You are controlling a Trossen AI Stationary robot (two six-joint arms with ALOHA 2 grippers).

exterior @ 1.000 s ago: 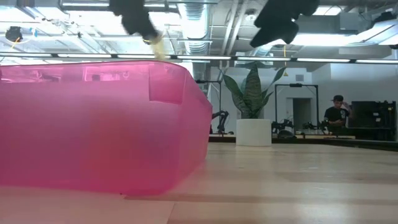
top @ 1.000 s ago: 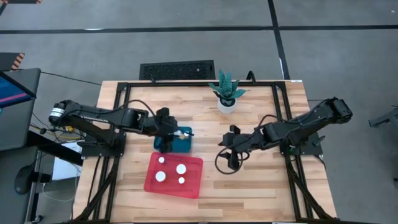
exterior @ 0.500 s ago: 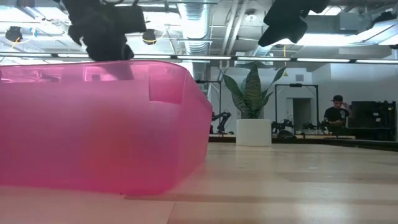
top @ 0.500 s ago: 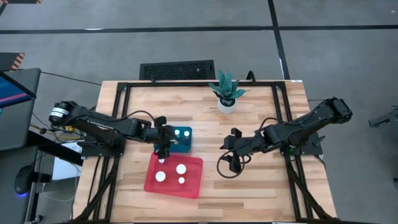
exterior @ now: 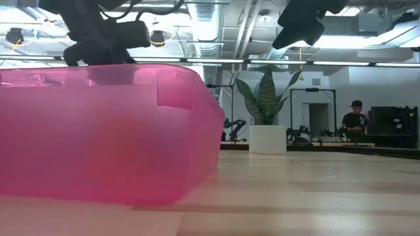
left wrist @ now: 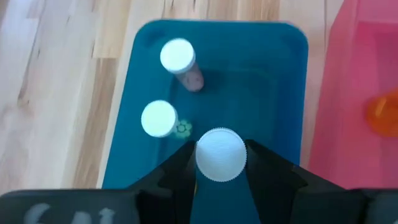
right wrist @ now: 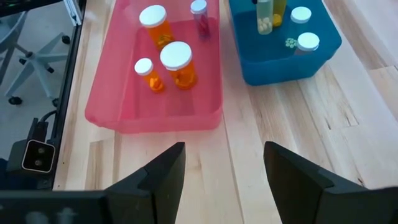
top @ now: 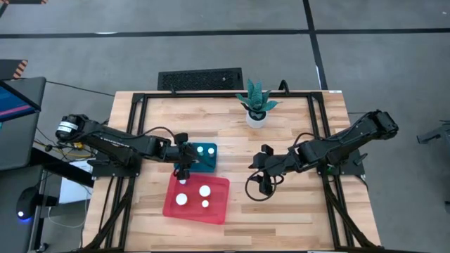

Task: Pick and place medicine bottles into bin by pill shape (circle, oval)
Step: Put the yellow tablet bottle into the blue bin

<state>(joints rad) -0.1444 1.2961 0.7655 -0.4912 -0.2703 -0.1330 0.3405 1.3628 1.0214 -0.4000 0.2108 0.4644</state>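
High view: we see the left gripper [top: 184, 167] between blue bin [top: 211, 162] and pink bin [top: 218, 204]. Left wrist view: jaws hold a bottle [left wrist: 220, 154] over blue; next, release. Right gripper [right wrist: 224, 174] waits, jaws wide.

You're on a light wood-plank tabletop [top: 295, 204] with a black metal frame [top: 137, 105] along its edges. The floor [top: 211, 49] around it is grey, crossed by dark tape lines [top: 313, 35]. A black keyboard-like slab [top: 200, 79] lies just past the tabletop's far edge, and a potted plant in a white pot [top: 256, 105] stands near that edge. Across the room you see exposed ceiling ducts [exterior: 210, 19], strip lights [exterior: 354, 63], a dark doorway [exterior: 319, 118] and a person in black [exterior: 355, 121] at a bench.
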